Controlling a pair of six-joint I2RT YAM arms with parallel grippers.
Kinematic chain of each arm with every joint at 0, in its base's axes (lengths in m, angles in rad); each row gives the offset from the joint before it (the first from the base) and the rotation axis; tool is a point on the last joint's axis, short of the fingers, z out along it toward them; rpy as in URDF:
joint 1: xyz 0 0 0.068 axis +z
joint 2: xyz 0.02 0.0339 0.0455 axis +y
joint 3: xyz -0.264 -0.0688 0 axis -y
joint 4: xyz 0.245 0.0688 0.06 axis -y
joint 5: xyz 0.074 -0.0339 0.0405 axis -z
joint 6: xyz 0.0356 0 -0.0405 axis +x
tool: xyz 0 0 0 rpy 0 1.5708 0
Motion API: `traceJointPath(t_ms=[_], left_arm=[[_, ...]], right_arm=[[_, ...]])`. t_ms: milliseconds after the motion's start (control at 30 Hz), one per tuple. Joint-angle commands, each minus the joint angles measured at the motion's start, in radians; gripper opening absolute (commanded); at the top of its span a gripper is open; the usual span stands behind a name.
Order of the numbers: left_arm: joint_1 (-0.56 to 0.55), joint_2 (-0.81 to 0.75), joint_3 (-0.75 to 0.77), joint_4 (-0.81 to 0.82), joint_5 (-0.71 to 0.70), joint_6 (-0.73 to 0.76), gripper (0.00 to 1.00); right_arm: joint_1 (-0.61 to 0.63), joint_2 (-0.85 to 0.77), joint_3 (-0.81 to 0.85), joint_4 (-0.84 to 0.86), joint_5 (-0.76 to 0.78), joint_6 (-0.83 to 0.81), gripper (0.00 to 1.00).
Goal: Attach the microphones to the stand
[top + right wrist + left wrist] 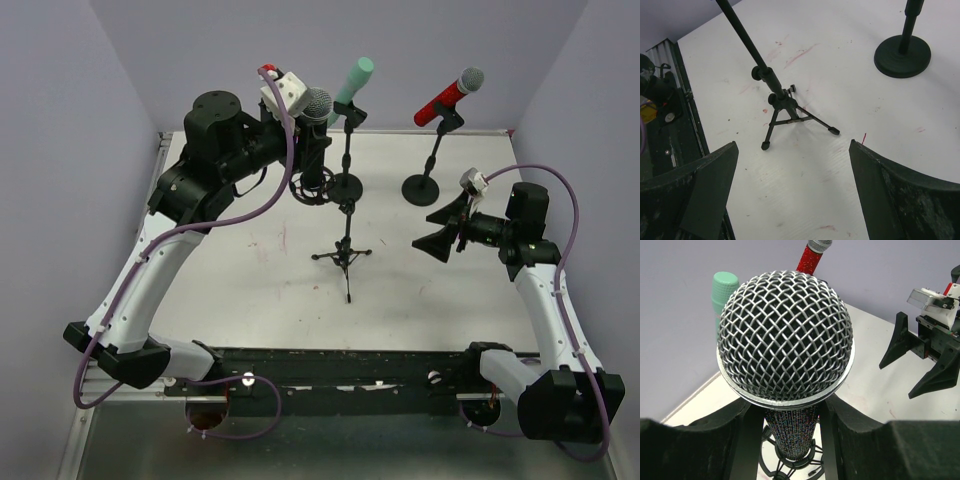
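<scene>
White surface [240, 290]: my left gripper [314, 140] clamps upright black microphone with silver mesh head [785, 340]; my right gripper [440, 228] wide open, empty.

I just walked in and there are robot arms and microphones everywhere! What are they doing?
The robot is putting microphones on stands. The left gripper holds the black microphone upright by its handle, with the bottom end down at the ring holder on top of the tripod stand. The mint-green microphone and the red microphone already sit in clips on stands. The right gripper is open and holds nothing, hanging over the table near the tripod stand.
</scene>
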Motion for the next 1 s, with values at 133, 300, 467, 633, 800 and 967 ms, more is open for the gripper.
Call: traceJointPath(t_ms=[133, 300, 467, 633, 800, 967], left_arm=[[0.007, 0.006, -0.009, -0.083, -0.011, 0.038, 0.00], [0.025, 0.007, -0.015, -0.084, 0.013, 0.007, 0.00], [0.044, 0.009, -0.024, -0.073, 0.072, -0.033, 0.00], [0.048, 0.018, -0.029, -0.090, 0.092, -0.028, 0.00], [0.050, 0.029, -0.018, -0.107, 0.170, -0.039, 0.00], [0.051, 0.049, 0.009, -0.145, 0.199, -0.036, 0.00]], right_arm=[[0.003, -0.004, 0.005, 0.003, 0.022, -0.018, 1.00], [0.003, -0.006, 0.005, 0.003, 0.021, -0.023, 1.00], [0.003, -0.006, 0.007, 0.001, 0.022, -0.025, 1.00], [0.001, -0.007, 0.005, -0.001, 0.021, -0.026, 1.00], [0.003, -0.007, 0.005, -0.002, 0.021, -0.026, 0.99], [0.001, -0.006, 0.005, -0.004, 0.021, -0.028, 1.00]])
